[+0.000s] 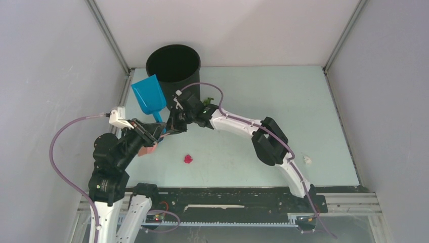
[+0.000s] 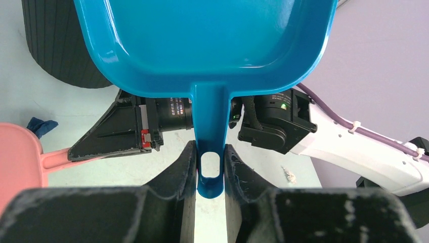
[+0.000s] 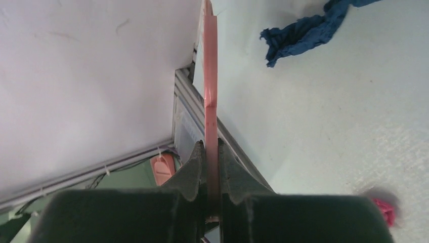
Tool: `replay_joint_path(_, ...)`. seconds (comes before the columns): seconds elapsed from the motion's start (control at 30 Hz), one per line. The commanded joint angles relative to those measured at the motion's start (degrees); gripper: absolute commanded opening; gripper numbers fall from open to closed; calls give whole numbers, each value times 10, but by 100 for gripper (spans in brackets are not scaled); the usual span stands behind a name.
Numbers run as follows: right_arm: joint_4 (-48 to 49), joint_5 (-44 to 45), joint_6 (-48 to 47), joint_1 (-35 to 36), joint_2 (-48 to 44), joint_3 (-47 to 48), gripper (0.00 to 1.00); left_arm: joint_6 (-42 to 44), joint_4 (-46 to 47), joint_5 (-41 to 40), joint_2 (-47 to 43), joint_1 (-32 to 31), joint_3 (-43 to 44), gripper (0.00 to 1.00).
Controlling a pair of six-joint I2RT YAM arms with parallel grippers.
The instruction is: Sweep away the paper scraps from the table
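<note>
Left gripper [image 2: 210, 174] clamps the blue dustpan [image 2: 202, 40] by its handle; right gripper [image 3: 211, 182] pinches the pink brush [image 3: 210, 76] edge-on. A dark blue scrap [image 3: 303, 33] lies ahead of the right jaws, and a magenta scrap [image 3: 384, 210] lies beside them on the table [image 3: 329, 126]. The thin handle could twist mid-sweep; the rail [image 3: 183, 116] crowds one side, while the other lies open.

Plain pale-grey wall panels [image 1: 243, 25] enclose the back and both sides, joined at the rear corners by aluminium posts [image 1: 108, 35]; the light is soft and even.

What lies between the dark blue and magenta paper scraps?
Only bare table, seen in the right wrist view, separates the dark blue scrap from the magenta scrap.
</note>
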Motion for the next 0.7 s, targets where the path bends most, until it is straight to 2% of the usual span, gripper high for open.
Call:
replay_joint_path(0.0, -80, 83, 21, 2, -1, 28, 0, 12, 11, -9, -2, 4, 2, 0)
replay_joint_path(0.2, -123, 143, 18, -5, -31, -31, 0, 11, 16, -12, 3, 4, -4, 0)
replay_joint_path(0.4, -49, 106, 5, -34, -119, -191, 0, -4, 24, 1, 5, 4, -9, 0)
replay_joint_path(0.53, 15, 94, -44, -94, -230, -359, 0, -13, 28, 17, 7, 4, -6, 0)
replay_joint_path(0.67, -25, 70, -142, -200, -312, -432, 0, -10, 28, 19, 9, 2, -6, 0)
